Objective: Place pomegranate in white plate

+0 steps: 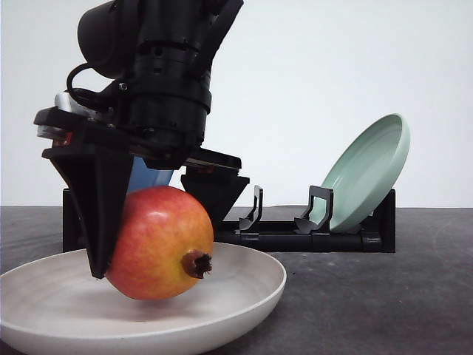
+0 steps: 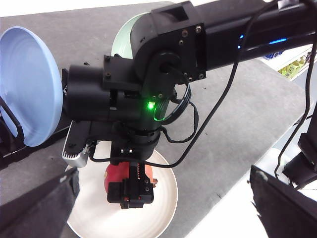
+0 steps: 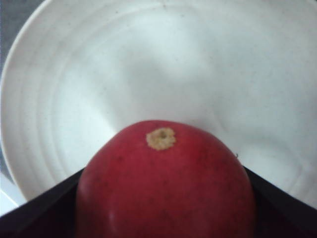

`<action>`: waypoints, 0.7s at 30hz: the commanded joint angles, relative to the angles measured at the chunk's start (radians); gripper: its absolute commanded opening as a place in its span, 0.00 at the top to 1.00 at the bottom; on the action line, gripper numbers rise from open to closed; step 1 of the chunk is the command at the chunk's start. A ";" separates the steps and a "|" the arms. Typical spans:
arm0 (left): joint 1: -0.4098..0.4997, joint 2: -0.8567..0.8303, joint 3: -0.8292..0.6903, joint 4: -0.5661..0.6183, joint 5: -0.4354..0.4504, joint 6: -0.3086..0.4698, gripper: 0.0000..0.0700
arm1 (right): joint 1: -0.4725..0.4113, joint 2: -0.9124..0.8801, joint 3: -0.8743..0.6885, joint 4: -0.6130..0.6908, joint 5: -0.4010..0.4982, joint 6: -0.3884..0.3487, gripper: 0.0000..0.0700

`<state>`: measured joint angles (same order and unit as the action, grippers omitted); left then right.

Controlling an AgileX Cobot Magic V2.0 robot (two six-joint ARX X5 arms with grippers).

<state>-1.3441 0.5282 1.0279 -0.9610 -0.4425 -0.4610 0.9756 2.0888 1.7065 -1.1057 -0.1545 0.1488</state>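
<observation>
**Right hand clamped, left hand apart**

The right arm reaches steeply down, its hand [image 1: 159, 237] pointing at the worktop with both fingers closed on the pomegranate [image 1: 161, 242]. The left hand [image 2: 163, 208] hangs with its dark fingers [image 2: 42, 210] spread wide.

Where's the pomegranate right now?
In the front view the pomegranate is at lower left, clamped in the right gripper just above the white plate, with the rack holding the pale green plate behind it to the right.

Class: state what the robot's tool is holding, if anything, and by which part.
The right tool holds the pomegranate by its opposite round sides, crown tip free, over the white plate.
</observation>
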 commanded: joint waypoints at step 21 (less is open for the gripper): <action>-0.013 0.006 0.020 -0.014 -0.002 -0.005 0.04 | -0.018 -0.030 0.097 -0.063 0.006 -0.035 0.08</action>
<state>-1.3441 0.5282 1.0279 -0.9783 -0.4423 -0.4618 0.9560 2.0784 1.7636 -1.1639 -0.1534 0.1345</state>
